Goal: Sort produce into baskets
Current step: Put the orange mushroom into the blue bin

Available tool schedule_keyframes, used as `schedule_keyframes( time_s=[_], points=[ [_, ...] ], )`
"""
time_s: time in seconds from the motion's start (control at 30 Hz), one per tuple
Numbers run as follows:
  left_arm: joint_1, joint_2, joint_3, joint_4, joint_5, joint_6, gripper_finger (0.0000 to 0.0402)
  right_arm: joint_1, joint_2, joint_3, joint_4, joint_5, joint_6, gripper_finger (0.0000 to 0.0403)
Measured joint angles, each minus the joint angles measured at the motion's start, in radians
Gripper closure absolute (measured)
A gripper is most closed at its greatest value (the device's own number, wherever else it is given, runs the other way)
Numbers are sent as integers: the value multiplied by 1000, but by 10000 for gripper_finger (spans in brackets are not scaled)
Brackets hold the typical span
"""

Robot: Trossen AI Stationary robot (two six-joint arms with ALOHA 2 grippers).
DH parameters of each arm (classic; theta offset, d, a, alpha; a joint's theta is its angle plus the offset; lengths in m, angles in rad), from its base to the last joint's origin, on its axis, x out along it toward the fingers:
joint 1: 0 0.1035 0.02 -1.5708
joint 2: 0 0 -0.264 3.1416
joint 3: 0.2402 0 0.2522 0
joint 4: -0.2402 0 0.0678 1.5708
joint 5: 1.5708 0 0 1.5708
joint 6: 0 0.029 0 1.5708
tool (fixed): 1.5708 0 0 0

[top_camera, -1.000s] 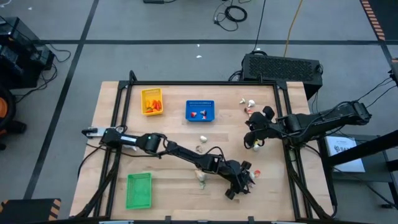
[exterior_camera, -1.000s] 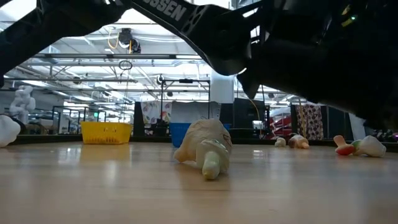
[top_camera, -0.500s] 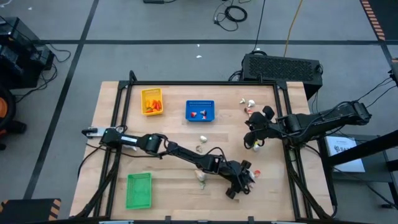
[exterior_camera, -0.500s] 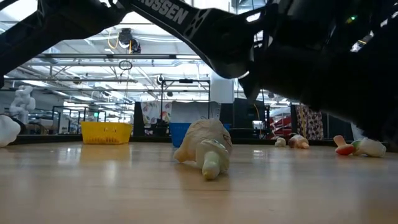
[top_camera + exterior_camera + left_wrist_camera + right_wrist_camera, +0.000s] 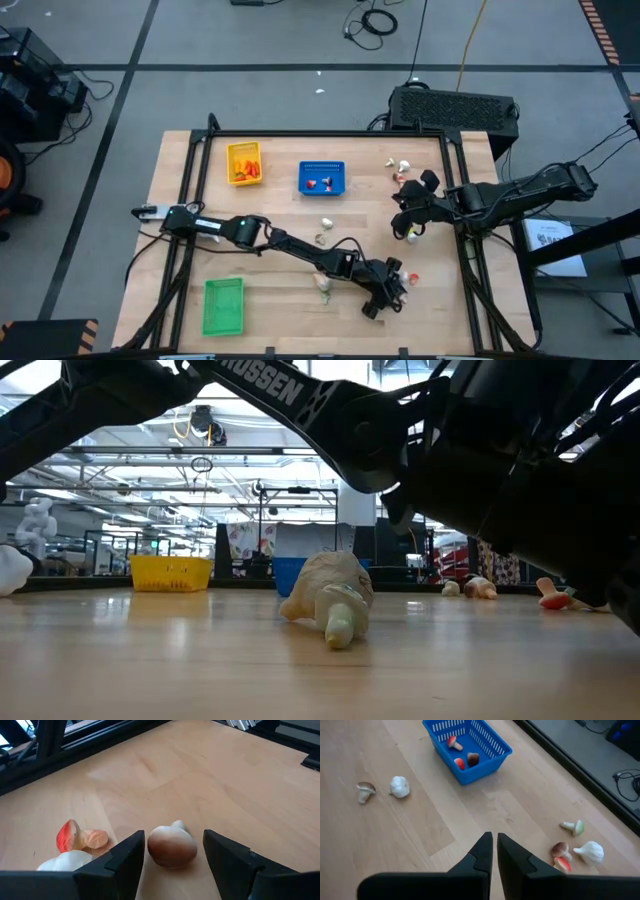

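I am partway through the sort. The yellow basket [image 5: 245, 162], at about eleven o'clock on the tabletop [image 5: 280, 215], already has orange pieces in it; the blue basket [image 5: 322, 178], near twelve, holds three small mushroom-like pieces; the green basket [image 5: 223, 305], down at seven, looks empty from above, though I cannot be sure at this range.

Plenty is still loose. My left gripper [image 5: 172, 851] is low over the tabletop near five o'clock, jaws spread either side of a brown-capped mushroom [image 5: 171, 846] and not yet touching it. Just beside it lie a red-and-white piece [image 5: 80, 835] and a whitish bulb [image 5: 64, 862], close enough that closing could nudge them. A pale garlic-like piece [image 5: 331, 598] sits just inboard of my left arm, and a brown mushroom [image 5: 365, 790] and a garlic bulb [image 5: 399, 786] lie near the centre, short of the blue basket.

My right gripper [image 5: 494, 851] waits at about three o'clock with its jaws pressed together and nothing between them. Beyond it, toward one o'clock, a cluster [image 5: 577, 846] of a green-capped mushroom, a brown one, a red piece and another bulb is still unsorted.

My own left arm stretches diagonally across the middle, so it lies over the route to the green basket
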Motion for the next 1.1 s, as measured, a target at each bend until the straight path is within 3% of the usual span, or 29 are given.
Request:
schedule_keyframes(
  time_s=[0.37,0.77,0.87,1.1],
  points=[
    [0,-1,0,-10,-10,-2,194,0,0,0,0,0,0,385],
    [5,-19,-1,-46,-8,-50,279,0,0,0,-2,-2,0,385],
    [6,-56,-2,-132,-14,-50,284,0,0,0,-4,-3,0,385],
    [2,-275,0,-699,-123,-50,286,2,0,0,-13,-14,30,385]
  ],
)
